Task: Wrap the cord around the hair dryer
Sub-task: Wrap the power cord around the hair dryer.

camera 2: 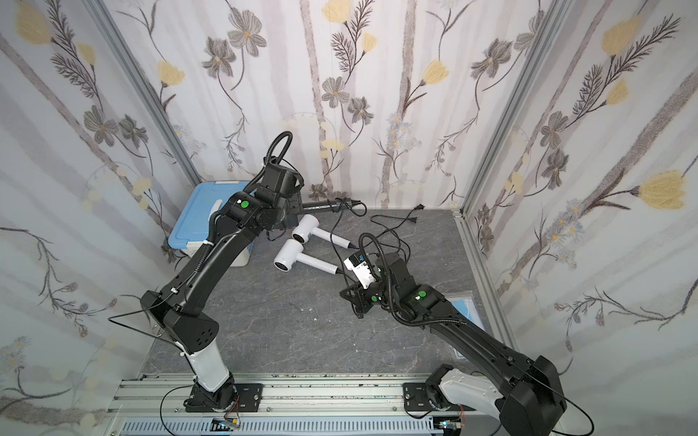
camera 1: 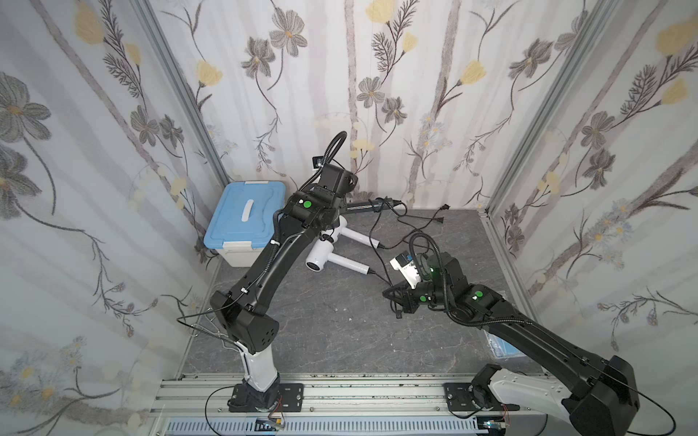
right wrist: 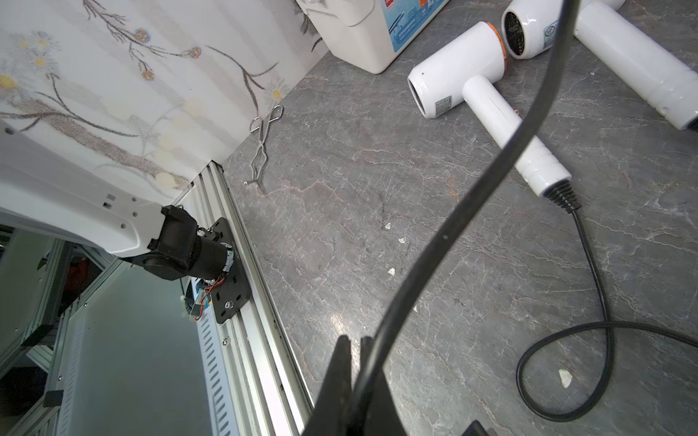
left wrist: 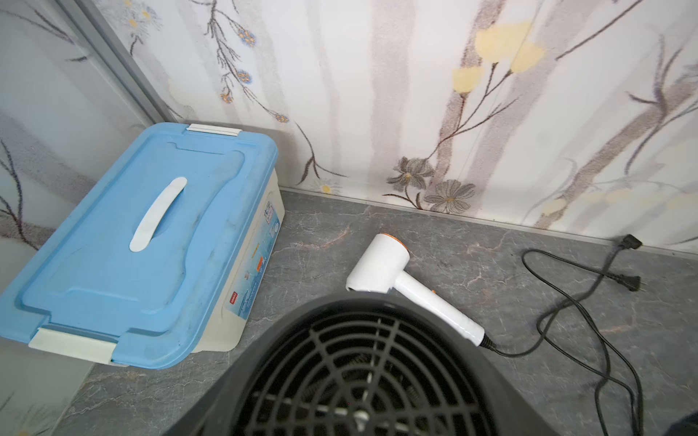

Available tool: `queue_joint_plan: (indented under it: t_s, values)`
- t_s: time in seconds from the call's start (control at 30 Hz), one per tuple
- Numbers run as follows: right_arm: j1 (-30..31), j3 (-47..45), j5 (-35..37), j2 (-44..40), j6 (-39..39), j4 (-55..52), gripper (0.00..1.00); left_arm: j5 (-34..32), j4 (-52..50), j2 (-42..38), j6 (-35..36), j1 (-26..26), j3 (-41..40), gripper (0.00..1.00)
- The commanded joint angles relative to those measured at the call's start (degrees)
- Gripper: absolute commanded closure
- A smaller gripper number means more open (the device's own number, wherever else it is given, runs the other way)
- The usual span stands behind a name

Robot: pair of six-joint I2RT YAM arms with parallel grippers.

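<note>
Sitting at the back wall, blue-lidded box [left wrist: 124, 241] serves as landmark. Just beside it, left gripper [camera 1: 342, 207] holds black hair dryer [left wrist: 362, 370] aloft (fingers hidden; its grille blocks that wrist view). One white dryer [right wrist: 464, 75] and second white dryer [right wrist: 623, 49] lie near box. Right gripper [right wrist: 353, 339], well apart, pinches black cord [right wrist: 443, 237]. Tongs [right wrist: 262, 147] farther off.

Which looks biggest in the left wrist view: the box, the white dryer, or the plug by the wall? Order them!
1. Box
2. White dryer
3. Plug
The black dryer looks huge too, but it's right against the camera, so I won't rank it.
</note>
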Motion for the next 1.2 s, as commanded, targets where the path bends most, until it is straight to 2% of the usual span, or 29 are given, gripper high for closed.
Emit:
queue_joint_plan:
  t_s: [0.0,0.13,0.3,0.47,0.57,0.77,0.93,1.17]
  values:
    - [1.0,4.4,1.2,-0.5,-2.3,-7.5,1.0,-3.9,4.6,2.2,-1.2,0.3,-0.1,1.0]
    - [2.1,12.2,2.8,0.2,-5.3,-14.5,1.0,-3.8,4.7,4.6,-1.1,0.9,-2.0,1.0]
    - [2.4,22.6,5.6,3.0,-9.4,-21.7,1.0,1.8,6.4,4.0,-2.9,2.3,-7.4,1.0]
    - [2.6,30.6,2.4,5.5,-10.5,-23.9,1.0,4.2,7.8,2.4,-2.5,3.9,-12.7,1.0]
    - [2.9,37.0,2.9,8.2,-12.3,-25.8,1.0,7.4,8.0,3.3,-0.6,4.5,-15.0,1.0]
    - [2.9,52.5,12.7,16.3,-18.5,-35.5,1.0,17.9,11.1,2.9,5.1,4.6,-21.9,1.0]
    - [2.9,61.9,17.5,23.4,-22.0,-40.6,1.0,27.9,13.1,0.5,8.9,4.7,-27.2,1.0]
    - [2.5,67.6,24.0,28.4,-29.0,-39.3,1.0,51.1,15.6,-3.3,14.6,4.6,-34.6,1.0]
